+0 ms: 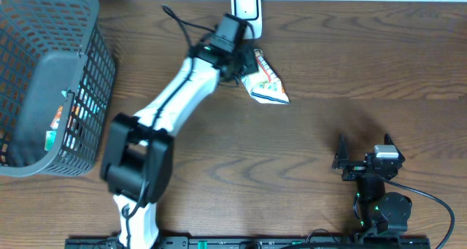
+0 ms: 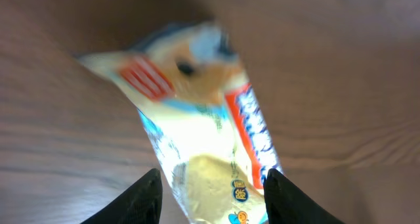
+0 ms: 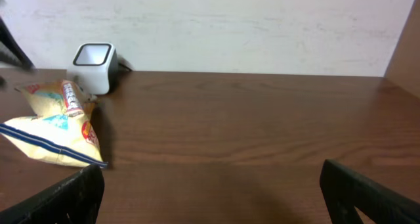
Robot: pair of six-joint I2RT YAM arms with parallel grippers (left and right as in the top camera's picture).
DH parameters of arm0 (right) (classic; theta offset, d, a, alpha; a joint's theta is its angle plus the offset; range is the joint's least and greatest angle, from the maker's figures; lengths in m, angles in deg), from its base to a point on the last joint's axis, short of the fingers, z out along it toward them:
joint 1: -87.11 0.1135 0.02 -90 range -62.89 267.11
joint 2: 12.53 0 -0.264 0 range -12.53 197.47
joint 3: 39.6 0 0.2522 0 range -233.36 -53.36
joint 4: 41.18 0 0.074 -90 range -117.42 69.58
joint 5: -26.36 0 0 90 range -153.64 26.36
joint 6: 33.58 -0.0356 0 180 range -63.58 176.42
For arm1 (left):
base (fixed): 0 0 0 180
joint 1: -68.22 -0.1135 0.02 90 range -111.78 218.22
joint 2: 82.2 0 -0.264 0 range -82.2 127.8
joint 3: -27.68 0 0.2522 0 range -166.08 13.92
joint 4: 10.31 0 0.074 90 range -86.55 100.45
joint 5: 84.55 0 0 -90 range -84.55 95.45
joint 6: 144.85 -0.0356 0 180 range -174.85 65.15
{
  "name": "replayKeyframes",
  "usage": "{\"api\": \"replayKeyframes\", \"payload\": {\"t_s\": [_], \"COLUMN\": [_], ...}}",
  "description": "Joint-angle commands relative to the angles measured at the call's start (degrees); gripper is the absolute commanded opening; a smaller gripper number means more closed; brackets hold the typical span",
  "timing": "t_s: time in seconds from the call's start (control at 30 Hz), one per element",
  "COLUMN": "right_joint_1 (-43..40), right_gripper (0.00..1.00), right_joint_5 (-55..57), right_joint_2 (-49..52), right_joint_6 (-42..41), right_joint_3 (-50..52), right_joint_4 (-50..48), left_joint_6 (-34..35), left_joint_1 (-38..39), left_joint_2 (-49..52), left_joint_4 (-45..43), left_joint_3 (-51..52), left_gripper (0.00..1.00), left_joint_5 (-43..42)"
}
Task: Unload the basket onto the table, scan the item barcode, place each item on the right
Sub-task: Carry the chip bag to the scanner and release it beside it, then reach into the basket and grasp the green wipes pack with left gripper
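On the brown wooden counter, only the overhead view shows the grey plastic mesh basket at 9 o'clock, colourful packets inside. The white-and-orange snack bag lies at 5 o'clock from the white box scanner. The left tool is spread, above the bag; right tool open.

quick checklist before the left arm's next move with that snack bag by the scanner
1. Is the snack bag lying on the table near the scanner: ok.
2. Is the left claw open, jaws above the bag: ok.
3. Is the barcode facing the scanner: cannot tell, the print is blurred.
4. Is the right claw open, empty and away from the bag: ok.
5. Is the basket out of the way, at the far left: ok.
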Motion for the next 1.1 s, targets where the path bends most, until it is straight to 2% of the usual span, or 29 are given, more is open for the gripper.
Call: {"api": "replayKeyframes", "payload": {"t_s": [0.0,0.07,0.1,0.17,0.23,0.27,0.33,0.5,0.63,0.97,1.07], "right_joint_1": [0.3,0.3,0.3,0.3,0.3,0.3,0.3,0.3,0.3,0.3,0.3], "right_gripper": [0.99,0.99,0.99,0.99,0.99,0.99,0.99,0.99,0.99,0.99,0.99], "right_joint_5": [0.1,0.0,0.0,0.1,0.0,0.1,0.0,0.0,0.1,0.0,0.0], "right_joint_2": [-0.3,-0.3,-0.3,-0.3,-0.3,-0.3,-0.3,-0.3,-0.3,-0.3,-0.3], "right_joint_6": [0.7,0.7,0.7,0.7,0.7,0.7,0.7,0.7,0.7,0.7,0.7], "right_joint_3": [0.1,0.1,0.1,0.1,0.1,0.1,0.1,0.1,0.1,0.1,0.1], "right_joint_4": [0.3,0.3,0.3,0.3,0.3,0.3,0.3,0.3,0.3,0.3,0.3], "left_joint_6": [-8.0,-11.3,-14.4,-18.1,-19.0,-19.0,-19.0,-22.0,-22.6,-26.5,-26.5], "left_joint_1": [-5.0,-8.7,-12.9,-19.0,-28.3,-31.4,-40.3,-58.3,-64.8,-65.3,-65.3], "left_joint_2": [-10.9,-16.4,-21.4,-26.8,-32.2,-33.3,-35.2,-32.9,-28.0,-16.0,-11.8], "left_joint_4": [-0.2,-0.2,-0.2,-0.1,1.2,2.1,5.5,15.4,22.7,28.2,27.6], "left_joint_3": [-1.9,-1.9,-1.9,-1.9,-1.9,-1.9,-1.9,-1.9,-1.8,-0.3,-0.3], "left_gripper": [0.49,0.5,0.51,0.63,0.66,0.66,0.75,0.77,0.78,0.78,0.78], "left_joint_5": [0.6,0.6,0.6,1.1,6.0,8.0,12.1,13.4,13.4,13.1,9.3]}}
